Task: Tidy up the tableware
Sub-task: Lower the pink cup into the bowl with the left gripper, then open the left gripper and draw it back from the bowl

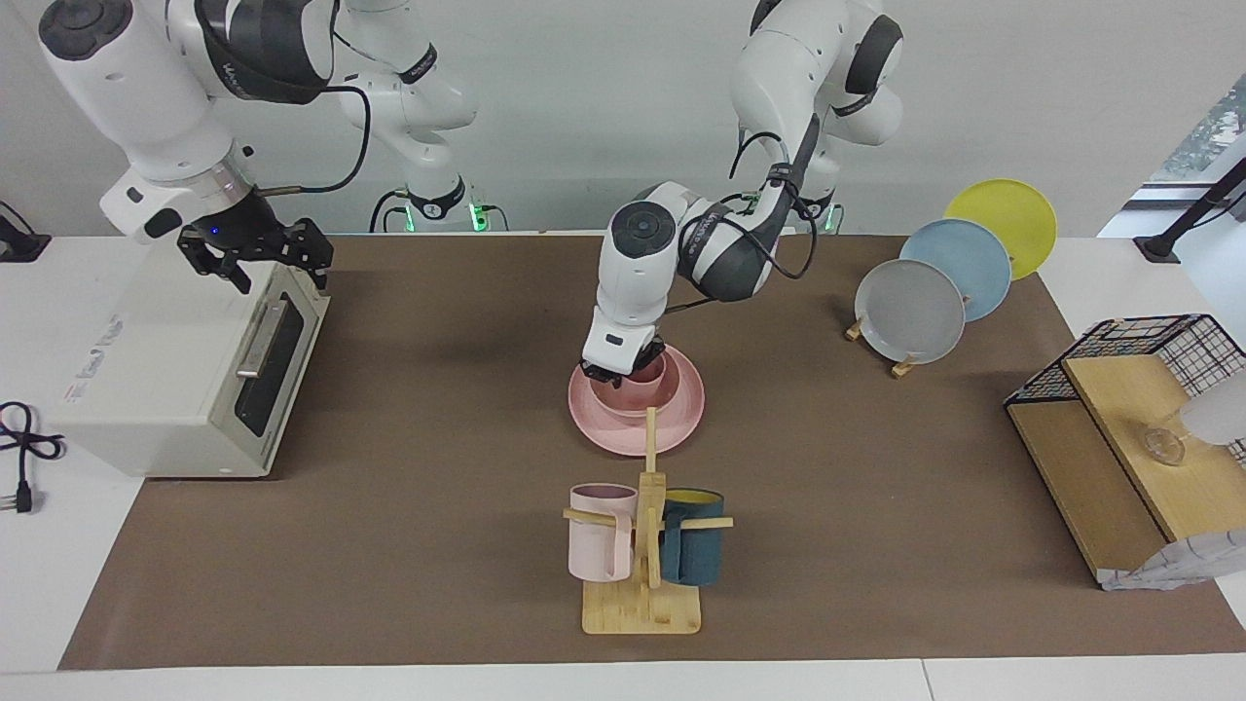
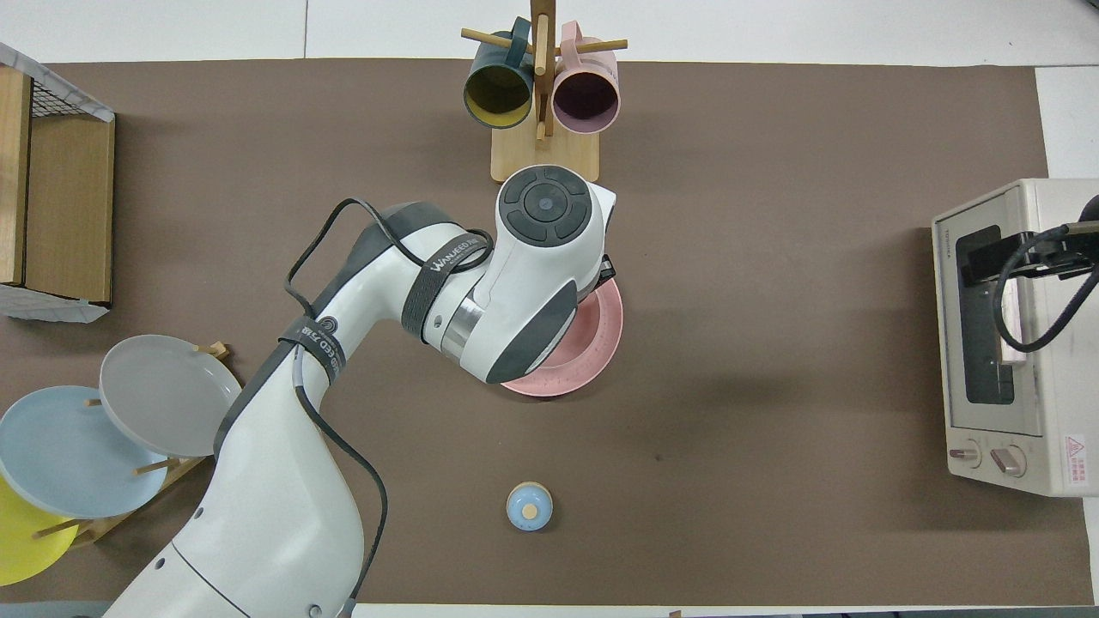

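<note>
— Pink plate (image 1: 681, 414), centre of frame: carries pink bowl (image 1: 638, 397), cup (image 1: 650, 370) inside it?
— Correct. Left gripper (image 1: 615, 372) low over bowl — jaw state cannot be told. Right gripper (image 1: 261, 255), upper left above toaster oven (image 1: 185, 375), spread open, waiting.

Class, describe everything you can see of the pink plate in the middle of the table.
The pink plate is wide, round and matte, with a low raised rim. It lies flat on the brown mat, nearer to the robots than the mug stand. A pink bowl sits in it. The left end effector is down at the bowl, hiding part of the plate.
</note>
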Robot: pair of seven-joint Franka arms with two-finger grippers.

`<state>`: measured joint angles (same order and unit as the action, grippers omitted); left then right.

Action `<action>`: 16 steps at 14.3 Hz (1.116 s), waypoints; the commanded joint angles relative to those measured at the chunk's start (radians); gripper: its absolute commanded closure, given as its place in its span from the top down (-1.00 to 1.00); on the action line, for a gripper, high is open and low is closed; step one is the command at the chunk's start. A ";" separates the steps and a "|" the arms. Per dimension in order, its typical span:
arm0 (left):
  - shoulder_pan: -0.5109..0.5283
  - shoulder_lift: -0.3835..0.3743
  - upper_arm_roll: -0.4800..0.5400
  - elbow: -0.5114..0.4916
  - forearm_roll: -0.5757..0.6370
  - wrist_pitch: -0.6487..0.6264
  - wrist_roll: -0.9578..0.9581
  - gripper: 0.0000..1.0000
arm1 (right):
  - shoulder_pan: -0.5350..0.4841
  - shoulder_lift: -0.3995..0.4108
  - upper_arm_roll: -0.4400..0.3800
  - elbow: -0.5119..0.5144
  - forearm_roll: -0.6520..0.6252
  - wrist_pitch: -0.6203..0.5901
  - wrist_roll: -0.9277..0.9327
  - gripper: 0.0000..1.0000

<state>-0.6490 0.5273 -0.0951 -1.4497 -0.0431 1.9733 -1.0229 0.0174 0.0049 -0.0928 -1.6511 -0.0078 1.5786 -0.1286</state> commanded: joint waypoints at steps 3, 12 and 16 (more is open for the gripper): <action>-0.017 -0.021 0.018 -0.008 0.028 -0.008 -0.011 1.00 | -0.021 -0.028 0.007 -0.015 0.025 -0.037 -0.013 1.00; 0.176 -0.248 0.021 0.020 0.017 -0.223 0.174 1.00 | -0.022 -0.034 0.005 -0.019 0.031 -0.017 0.043 1.00; 0.345 -0.325 0.021 0.005 0.014 -0.330 0.473 1.00 | -0.011 -0.034 0.004 -0.018 0.029 -0.019 0.040 1.00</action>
<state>-0.3848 0.2455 -0.0647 -1.4078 -0.0348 1.6880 -0.6938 0.0109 -0.0104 -0.0950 -1.6512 -0.0044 1.5552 -0.0985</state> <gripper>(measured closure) 0.000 0.000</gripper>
